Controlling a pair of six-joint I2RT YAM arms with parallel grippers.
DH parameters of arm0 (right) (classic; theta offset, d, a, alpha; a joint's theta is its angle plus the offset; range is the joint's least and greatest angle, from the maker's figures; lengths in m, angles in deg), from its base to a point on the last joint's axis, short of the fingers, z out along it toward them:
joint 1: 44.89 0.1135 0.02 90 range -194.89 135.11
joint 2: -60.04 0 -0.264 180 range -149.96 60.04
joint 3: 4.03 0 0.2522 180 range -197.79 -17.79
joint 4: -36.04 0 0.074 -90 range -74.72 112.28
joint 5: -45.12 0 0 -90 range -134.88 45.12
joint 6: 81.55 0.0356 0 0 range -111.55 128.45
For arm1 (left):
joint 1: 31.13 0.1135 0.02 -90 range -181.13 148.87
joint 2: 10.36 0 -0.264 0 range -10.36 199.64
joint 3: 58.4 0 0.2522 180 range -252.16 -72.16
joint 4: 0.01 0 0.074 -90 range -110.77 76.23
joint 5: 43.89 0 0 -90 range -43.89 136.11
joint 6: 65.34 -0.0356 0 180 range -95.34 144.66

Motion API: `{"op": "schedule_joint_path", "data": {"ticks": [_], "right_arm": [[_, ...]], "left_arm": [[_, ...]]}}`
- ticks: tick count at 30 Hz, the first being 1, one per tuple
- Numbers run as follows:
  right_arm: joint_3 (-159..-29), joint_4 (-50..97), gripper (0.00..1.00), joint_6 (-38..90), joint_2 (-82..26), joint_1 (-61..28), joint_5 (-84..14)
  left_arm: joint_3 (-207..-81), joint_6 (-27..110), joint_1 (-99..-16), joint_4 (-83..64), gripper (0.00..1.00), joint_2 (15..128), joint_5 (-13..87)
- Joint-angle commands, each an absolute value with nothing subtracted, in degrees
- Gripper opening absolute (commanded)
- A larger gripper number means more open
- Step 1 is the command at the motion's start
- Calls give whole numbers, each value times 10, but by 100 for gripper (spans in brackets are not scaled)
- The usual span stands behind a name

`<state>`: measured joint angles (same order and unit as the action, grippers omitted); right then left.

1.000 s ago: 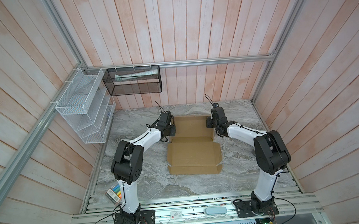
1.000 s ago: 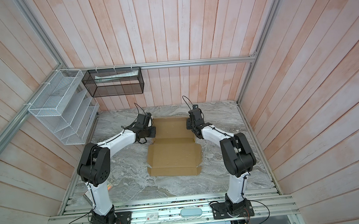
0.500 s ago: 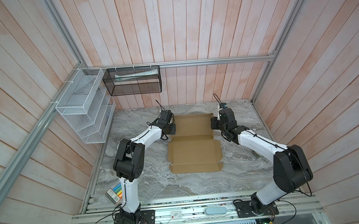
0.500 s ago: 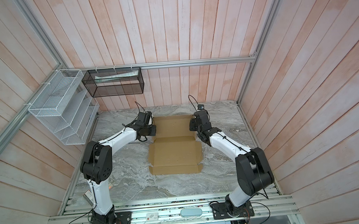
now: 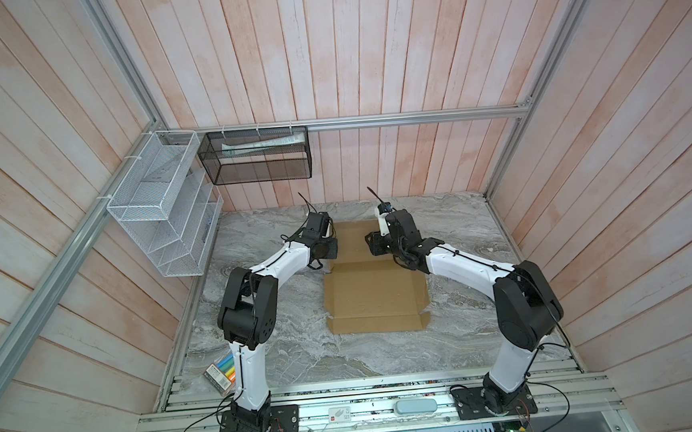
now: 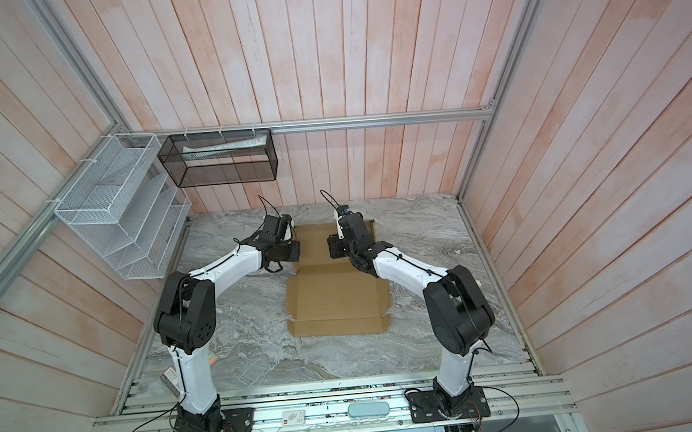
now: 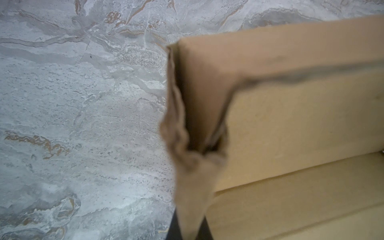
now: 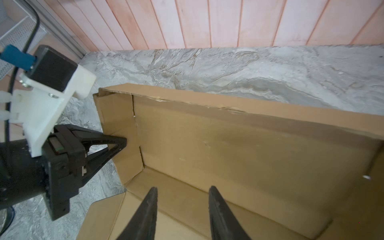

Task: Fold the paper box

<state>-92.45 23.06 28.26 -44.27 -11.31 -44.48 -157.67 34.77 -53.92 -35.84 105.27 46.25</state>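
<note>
Left hand (image 8: 122, 143) pressed together, pinching the side flap at the 11 o'clock corner of the paper box (image 5: 375, 302). Right hand (image 8: 182, 190) spread and empty, hovering over the box floor toward 12 o'clock. The box lies mid-surface (image 5: 287, 354), far wall raised at 12 o'clock, near panels flat toward 6.

Assessment: light, stiff corrugated board, likely to bend only at creases and spring back. The pinched flap edge looks crumpled. Recommend holds on flap edges close to creases, with light pressure.

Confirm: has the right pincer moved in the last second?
Yes: the right pincer went leftward in a top view, away from the table's right edge, now over the paper box's far panel.
</note>
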Motion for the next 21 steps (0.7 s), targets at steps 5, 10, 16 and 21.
{"op": "schedule_joint_path", "data": {"ticks": [5,10,16,21], "right_arm": [[-999,217,42,296,-506,-111,-417],[-1046,203,42,295,-553,-111,-418],[-1064,210,42,306,-586,-112,-417],[-1079,205,42,309,-605,-115,-417]], "left_arm": [[-1535,335,-529,-504,0,1096,437],[-1530,330,-529,-513,0,1090,437],[-1527,327,-528,-514,0,1087,437],[-1529,330,-528,-512,0,1086,444]]}}
